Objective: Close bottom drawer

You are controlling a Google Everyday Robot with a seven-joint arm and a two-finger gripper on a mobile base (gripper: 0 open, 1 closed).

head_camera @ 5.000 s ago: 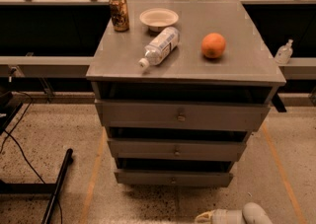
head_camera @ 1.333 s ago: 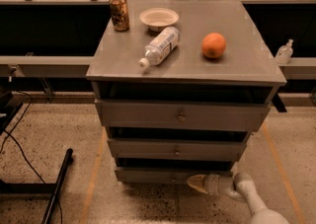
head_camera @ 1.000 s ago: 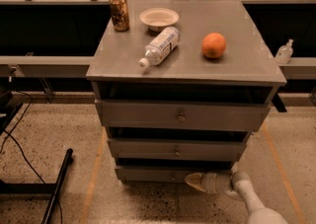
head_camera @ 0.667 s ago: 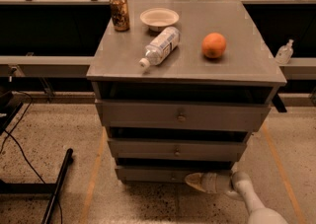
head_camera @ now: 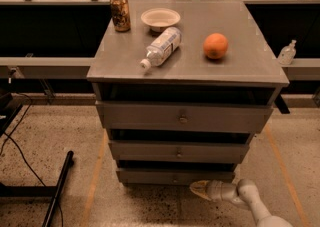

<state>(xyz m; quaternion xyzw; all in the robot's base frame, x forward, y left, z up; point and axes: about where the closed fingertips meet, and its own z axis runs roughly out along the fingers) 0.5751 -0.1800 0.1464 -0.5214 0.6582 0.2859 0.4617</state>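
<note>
Since five seconds ago the gripper (head_camera: 196, 189) has come left, just beside the bottom drawer (head_camera: 150, 176) — lowest flat grey front, standing out, dark gap above. Clenched, not released. Can (head_camera: 120, 12) label unreadable.

Warm, dimmish light from above: cabinet top (head_camera: 245, 58) evenly lit, faint sheen. Black shadow band right above the bottom drawer (head_camera: 150, 176). The gripper (head_camera: 200, 189) sits low, near right, by that drawer's right end, tip lit yellowish.
</note>
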